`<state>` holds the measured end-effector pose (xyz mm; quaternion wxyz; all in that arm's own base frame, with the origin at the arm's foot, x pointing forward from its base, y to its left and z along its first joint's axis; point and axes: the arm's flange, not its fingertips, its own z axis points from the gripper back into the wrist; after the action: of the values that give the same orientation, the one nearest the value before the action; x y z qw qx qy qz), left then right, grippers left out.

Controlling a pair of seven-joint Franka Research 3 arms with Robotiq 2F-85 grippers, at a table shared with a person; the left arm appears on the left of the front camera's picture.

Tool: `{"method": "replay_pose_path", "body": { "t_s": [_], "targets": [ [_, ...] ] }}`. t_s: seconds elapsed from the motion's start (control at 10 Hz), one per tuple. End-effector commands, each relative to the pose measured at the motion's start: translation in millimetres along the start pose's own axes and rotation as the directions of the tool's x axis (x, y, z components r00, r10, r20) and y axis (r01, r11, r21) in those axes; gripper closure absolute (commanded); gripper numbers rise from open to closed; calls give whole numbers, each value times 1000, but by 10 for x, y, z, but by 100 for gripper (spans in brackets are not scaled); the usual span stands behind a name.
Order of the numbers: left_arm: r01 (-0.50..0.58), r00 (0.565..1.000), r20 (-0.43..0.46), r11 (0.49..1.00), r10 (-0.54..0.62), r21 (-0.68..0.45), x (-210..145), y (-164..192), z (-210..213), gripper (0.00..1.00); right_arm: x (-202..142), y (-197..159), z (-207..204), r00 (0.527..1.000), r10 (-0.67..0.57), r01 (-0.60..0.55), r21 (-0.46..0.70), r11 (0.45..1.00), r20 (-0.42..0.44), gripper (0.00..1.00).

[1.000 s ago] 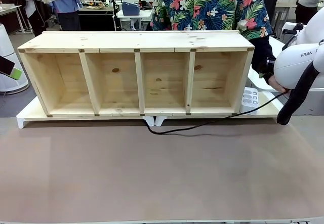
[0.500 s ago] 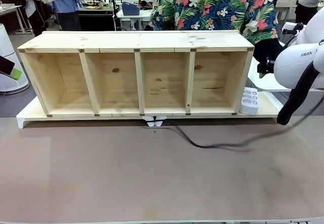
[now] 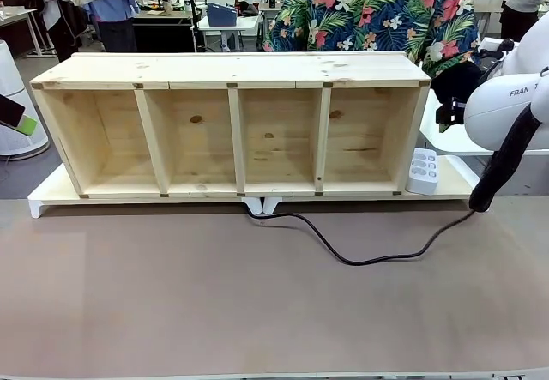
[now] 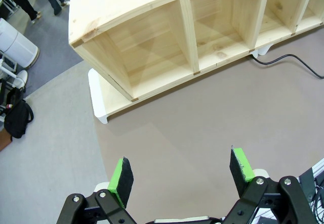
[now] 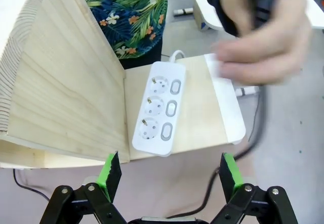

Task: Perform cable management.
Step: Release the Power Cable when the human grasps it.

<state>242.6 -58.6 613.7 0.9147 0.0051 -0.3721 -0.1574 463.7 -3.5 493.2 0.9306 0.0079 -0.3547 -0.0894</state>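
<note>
1. The cable [image 3: 360, 258] is lying loose on the brown table [image 3: 257, 311], running from under the middle of the shelf [image 3: 232, 127] out in a slack curve toward the right arm's side, where it is passing behind that arm's black hose [image 3: 506, 161].
2. The shelf is a pine unit with four open compartments, sitting on a white base [image 3: 39, 202]; all four compartments are standing bare, with nothing inside them.
3. A white strip [image 5: 159, 107] with three sockets is lying on the base just beside the shelf's right end, nothing plugged into its sockets.
4. The right gripper [image 5: 166, 176] is hovering above the strip with its jaws spread wide, holding nothing; the cable [image 5: 253, 133] is passing just beside its right finger, apart from the pads.
5. A person's hand [image 5: 263, 37], blurred, is hanging above the far edge of the base in the right wrist view, with something dark in its fist; whether that is the cable's end I cannot tell.
6. The left gripper [image 4: 183, 176] is hanging well apart from the cable [image 4: 293, 59], jaws wide and holding nothing, over the table near the shelf's left end.
</note>
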Motion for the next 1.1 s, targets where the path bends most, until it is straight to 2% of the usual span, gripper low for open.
{"method": "replay_pose_path", "body": {
  "t_s": [0.0,1.0],
  "targets": [
    [-4,1000,6,1000,4,-1,10,9,-6,0,-8,6,-8,1000,-6,6,-1,1000,-8,0],
    [-4,1000,6,1000,4,-1,10,9,-6,0,-8,6,-8,1000,-6,6,-1,1000,-8,0]
  ]
}}
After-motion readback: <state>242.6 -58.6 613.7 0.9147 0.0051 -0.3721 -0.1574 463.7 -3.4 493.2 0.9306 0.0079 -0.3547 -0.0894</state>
